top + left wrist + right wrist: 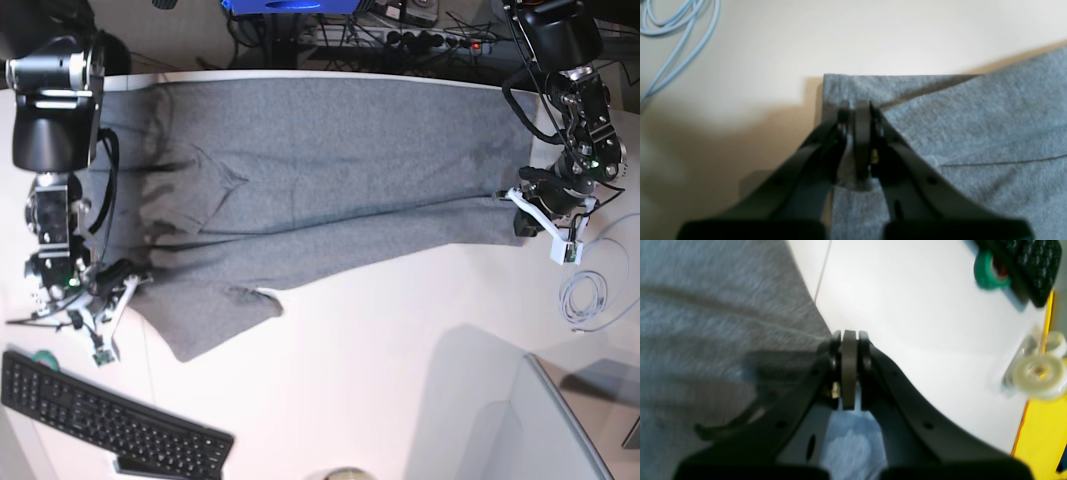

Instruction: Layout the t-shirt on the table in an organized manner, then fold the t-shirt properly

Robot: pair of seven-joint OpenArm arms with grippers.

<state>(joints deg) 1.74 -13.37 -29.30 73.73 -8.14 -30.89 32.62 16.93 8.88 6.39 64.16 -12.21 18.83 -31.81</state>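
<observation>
Nearest the wrist cameras, both sets of black jaws are pressed together on cloth. Largest is the white table (400, 340), and across its far half the grey t-shirt (330, 170) lies stretched lengthwise between the two arms, one sleeve (215, 315) trailing toward the near side. The left gripper (858, 110) pinches the shirt beside a squared corner; the right gripper (849, 336) pinches the shirt's edge at the opposite end. A black keyboard (105, 420) sits near the right arm, and a pale blue cable (583, 298) coils near the left.
</observation>
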